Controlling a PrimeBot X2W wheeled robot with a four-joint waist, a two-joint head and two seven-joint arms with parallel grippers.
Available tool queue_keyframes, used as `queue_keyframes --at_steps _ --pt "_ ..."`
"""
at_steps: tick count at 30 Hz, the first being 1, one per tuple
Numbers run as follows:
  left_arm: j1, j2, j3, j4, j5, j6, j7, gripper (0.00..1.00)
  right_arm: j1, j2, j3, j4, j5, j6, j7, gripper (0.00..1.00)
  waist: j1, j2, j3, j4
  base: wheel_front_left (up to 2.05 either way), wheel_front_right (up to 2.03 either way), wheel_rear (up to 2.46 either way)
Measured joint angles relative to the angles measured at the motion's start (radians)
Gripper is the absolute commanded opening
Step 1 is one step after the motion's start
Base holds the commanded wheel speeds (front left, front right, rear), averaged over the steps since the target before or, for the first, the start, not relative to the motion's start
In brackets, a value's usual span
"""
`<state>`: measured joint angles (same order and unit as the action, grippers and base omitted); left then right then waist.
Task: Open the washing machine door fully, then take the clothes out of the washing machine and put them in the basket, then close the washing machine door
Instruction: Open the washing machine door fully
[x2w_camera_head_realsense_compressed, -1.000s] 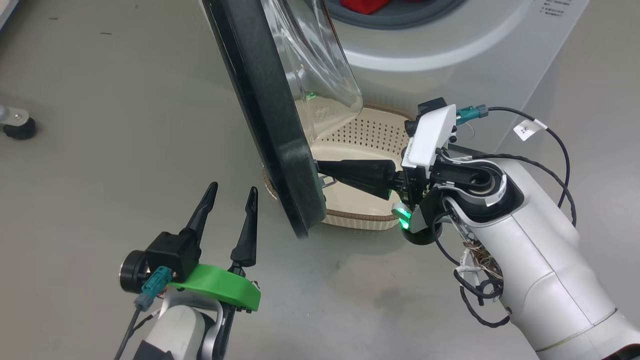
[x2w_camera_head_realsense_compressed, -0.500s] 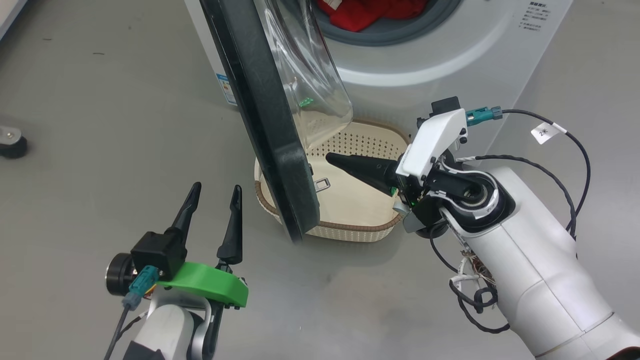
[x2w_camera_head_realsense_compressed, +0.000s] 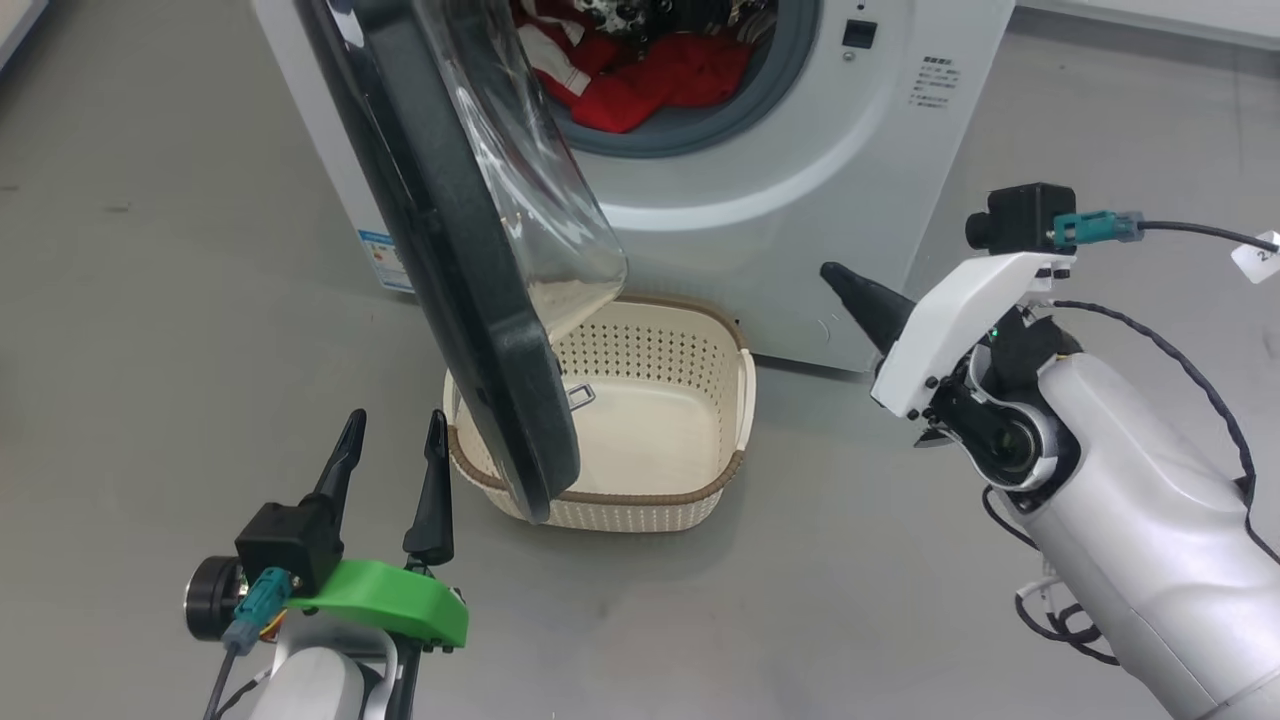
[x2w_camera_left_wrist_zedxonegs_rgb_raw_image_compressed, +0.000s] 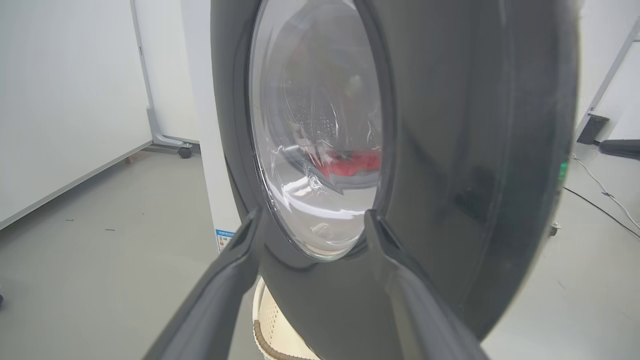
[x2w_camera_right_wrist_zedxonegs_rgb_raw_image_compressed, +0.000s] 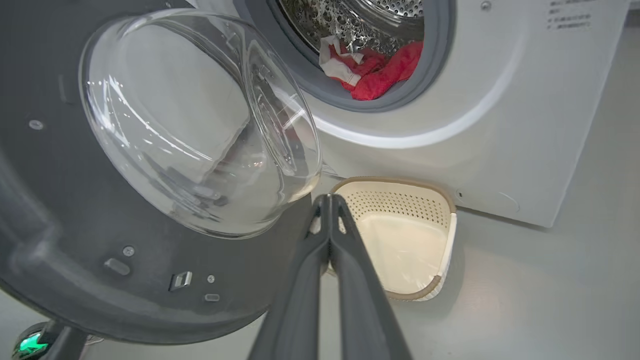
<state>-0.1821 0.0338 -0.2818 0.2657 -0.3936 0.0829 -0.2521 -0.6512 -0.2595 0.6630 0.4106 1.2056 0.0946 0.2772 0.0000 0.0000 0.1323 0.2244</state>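
Observation:
The washing machine (x2w_camera_head_realsense_compressed: 800, 150) stands at the top of the head view with its door (x2w_camera_head_realsense_compressed: 450, 260) swung out over the left end of the cream basket (x2w_camera_head_realsense_compressed: 640, 505). Red clothes (x2w_camera_head_realsense_compressed: 650, 85) lie in the drum. My left gripper (x2w_camera_head_realsense_compressed: 395, 420) is open and empty, just left of the door's lower edge, facing its outer black rim (x2w_camera_left_wrist_zedxonegs_rgb_raw_image_compressed: 475, 150) and glass (x2w_camera_left_wrist_zedxonegs_rgb_raw_image_compressed: 315, 125). My right gripper (x2w_camera_head_realsense_compressed: 832, 272) is shut with nothing in it, to the right of the basket and clear of the door. In the right wrist view its closed tips (x2w_camera_right_wrist_zedxonegs_rgb_raw_image_compressed: 328, 197) point between the door's glass bowl (x2w_camera_right_wrist_zedxonegs_rgb_raw_image_compressed: 200, 125) and the basket (x2w_camera_right_wrist_zedxonegs_rgb_raw_image_compressed: 395, 182), with the clothes (x2w_camera_right_wrist_zedxonegs_rgb_raw_image_compressed: 380, 70) above.
A blue label (x2w_camera_head_realsense_compressed: 385, 262) sits low on the machine's left side. Grey floor spreads on both sides. A white panel on a wheeled stand (x2w_camera_left_wrist_zedxonegs_rgb_raw_image_compressed: 165, 145) stands left of the machine. Loose cables (x2w_camera_head_realsense_compressed: 1150, 330) hang around my right forearm.
The head camera has pulled back and up, showing more of the machine. My right gripper left the door's inner rim and drew back to the right, past the basket. The left gripper stayed open.

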Motion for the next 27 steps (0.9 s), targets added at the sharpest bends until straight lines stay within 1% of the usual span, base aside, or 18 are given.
queue_keyframes --at_steps 2,8,11,15,18,21,24,27 --pt "0.009 0.0 0.005 0.001 0.0 0.0 0.0 1.0 0.008 -0.026 0.017 0.0 -0.062 0.0 -0.049 0.0 0.0 0.0 -0.014 -0.015 0.0 0.0 0.0" --pt "0.042 0.0 0.034 0.005 0.001 0.0 0.0 1.0 0.057 -0.061 0.055 0.001 -0.206 -0.002 -0.194 0.0 0.0 0.0001 -0.055 -0.057 0.0 0.0 0.0" --pt "0.049 0.0 0.053 0.006 0.002 0.0 0.0 1.0 0.083 -0.074 0.056 0.001 -0.257 -0.022 -0.275 0.0 0.0 0.0 -0.075 -0.074 0.0 0.0 0.0" --pt "0.064 0.001 0.071 0.008 0.012 0.0 0.0 1.0 0.132 -0.083 0.057 0.001 -0.313 -0.062 -0.367 0.0 0.0 0.0 -0.101 -0.092 0.0 0.0 0.0" --pt "0.077 0.006 0.087 0.008 0.017 0.0 0.0 1.0 0.173 -0.084 0.059 0.002 -0.339 -0.095 -0.414 0.0 0.0 0.0 -0.117 -0.106 0.0 0.0 0.0" --pt "0.088 0.007 0.094 0.007 0.017 0.0 0.0 1.0 0.215 -0.086 0.059 0.012 -0.358 -0.136 -0.461 0.0 0.0 0.0 -0.129 -0.118 0.0 0.0 0.0" --pt "0.095 0.007 0.104 0.007 0.019 0.0 0.0 1.0 0.248 -0.09 0.036 0.018 -0.365 -0.179 -0.52 0.0 0.0 0.0 -0.14 -0.128 0.0 0.0 0.0" --pt "0.1 0.007 0.12 0.002 0.02 -0.001 0.0 1.0 0.277 -0.084 0.015 0.016 -0.365 -0.193 -0.527 0.0 0.0 0.0 -0.148 -0.139 0.0 0.0 0.0"
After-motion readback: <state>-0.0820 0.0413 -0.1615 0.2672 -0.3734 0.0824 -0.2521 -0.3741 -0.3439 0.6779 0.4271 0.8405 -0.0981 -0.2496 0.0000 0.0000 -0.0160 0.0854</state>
